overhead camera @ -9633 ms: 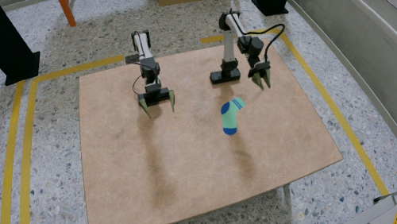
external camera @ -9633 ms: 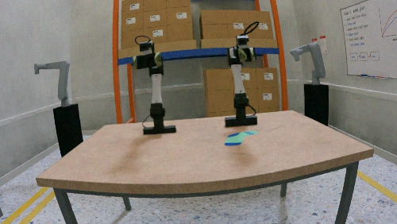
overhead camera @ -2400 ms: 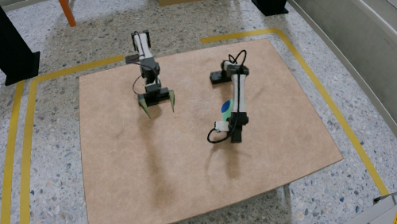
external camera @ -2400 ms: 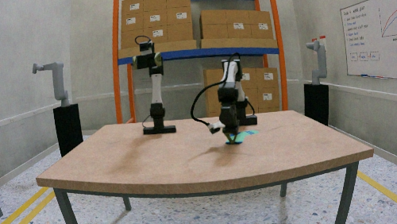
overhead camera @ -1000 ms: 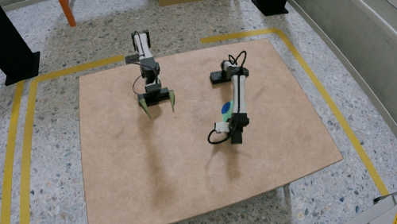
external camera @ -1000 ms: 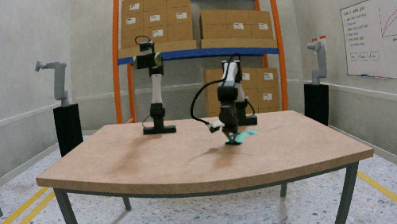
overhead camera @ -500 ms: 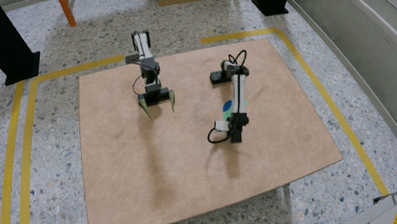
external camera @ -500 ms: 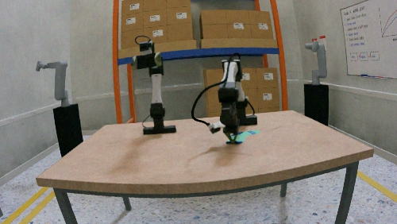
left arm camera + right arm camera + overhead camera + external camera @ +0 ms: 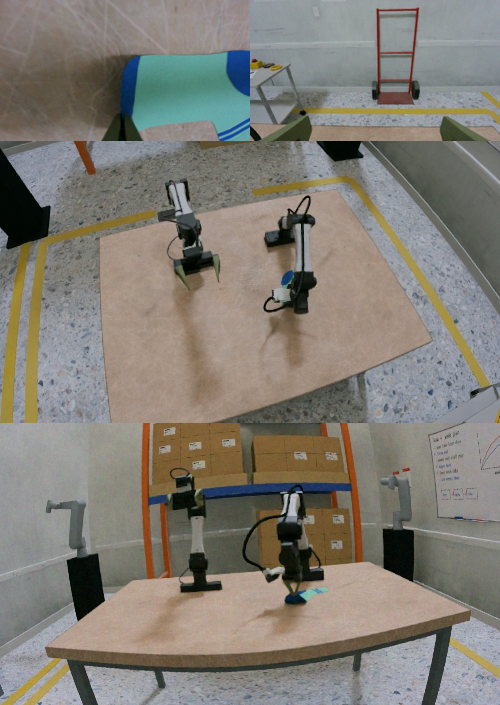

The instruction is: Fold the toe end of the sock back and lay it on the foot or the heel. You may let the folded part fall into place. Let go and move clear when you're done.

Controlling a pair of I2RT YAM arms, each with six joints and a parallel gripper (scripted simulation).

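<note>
The sock is teal [image 9: 179, 88] [image 9: 311, 593] [image 9: 287, 277], with a blue heel patch [image 9: 240, 70] and a blue toe [image 9: 129, 85]. It lies on the wooden table [image 9: 150, 341] [image 9: 150, 633] [image 9: 56, 72]. Blue stripes cross it near the lower right of the left wrist view. My left gripper [image 9: 122, 119] [image 9: 294, 594] points down and is shut on the toe's edge, near its lower corner. The toe shows there as a narrow curved band. In the top view the arm hides these fingertips. My right gripper [image 9: 204, 285] [image 9: 375, 123] is open and empty, raised away from the sock.
The right arm's base [image 9: 201, 586] stands near the table's back edge, and the left arm's base [image 9: 280, 238] [image 9: 314, 574] stands beside it across a gap. A red hand truck [image 9: 396, 53] stands beyond the table in the right wrist view.
</note>
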